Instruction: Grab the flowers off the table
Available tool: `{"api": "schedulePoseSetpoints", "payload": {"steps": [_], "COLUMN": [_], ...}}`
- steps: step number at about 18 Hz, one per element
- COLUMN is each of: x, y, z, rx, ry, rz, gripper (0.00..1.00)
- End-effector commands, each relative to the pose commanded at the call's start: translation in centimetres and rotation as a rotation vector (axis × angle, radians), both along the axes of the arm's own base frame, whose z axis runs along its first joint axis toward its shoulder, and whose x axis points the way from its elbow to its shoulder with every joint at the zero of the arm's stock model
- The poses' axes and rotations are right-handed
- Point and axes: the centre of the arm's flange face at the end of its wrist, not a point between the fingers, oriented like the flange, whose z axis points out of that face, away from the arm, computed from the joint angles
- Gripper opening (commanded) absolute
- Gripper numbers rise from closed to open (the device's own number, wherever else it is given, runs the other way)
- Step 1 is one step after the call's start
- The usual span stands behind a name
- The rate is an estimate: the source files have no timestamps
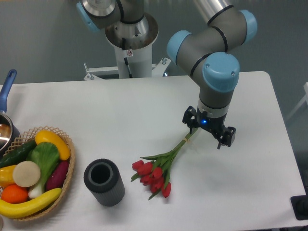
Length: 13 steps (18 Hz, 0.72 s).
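— One bunch of flowers (158, 174) lies on the white tabletop (120, 120), is that right?

— Yes. Red buds point toward the front edge, and the green stems run up and to the right.

— Where is the tool (208, 129)?

— Right over the stem ends, well above the tabletop. Its fingers are dark and seen from above, and they are apart.

— What else is nearby?

— One dark ribbed cup (104, 182) stands just left of the buds. Farther left, a wicker basket (67, 180) holds toy fruit and vegetables (31, 173).
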Motion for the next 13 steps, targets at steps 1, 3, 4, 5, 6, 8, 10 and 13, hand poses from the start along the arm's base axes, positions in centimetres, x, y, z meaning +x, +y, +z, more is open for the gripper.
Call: {"api": "schedulePoseSetpoints", "payload": {"steps": [1, 3, 4, 5, 6, 8, 10, 13], "x": [0.1, 0.2, 0.3, 0.5, 0.6, 1.0, 1.7, 2.8], "y": [0.0, -0.1, 0.0, 0.0, 0.2, 0.3, -0.2, -0.5], "z": [0.0, -0.3, -0.3, -0.4, -0.4, -1.1, -2.6, -3.9], "rx": [0.000, 0.002, 0.007, 0.010, 0.019, 0.058, 0.080, 0.115], "ry": [0.000, -0.005, -0.008, -0.013, -0.019, -0.058, -0.080, -0.028], "rz": [-0.002, -0.001, -0.001, -0.002, 0.003, 0.015, 0.069, 0.093], "gripper": [1.00, 1.00, 1.00, 1.00, 1.00, 1.00, 1.00, 1.00]}}
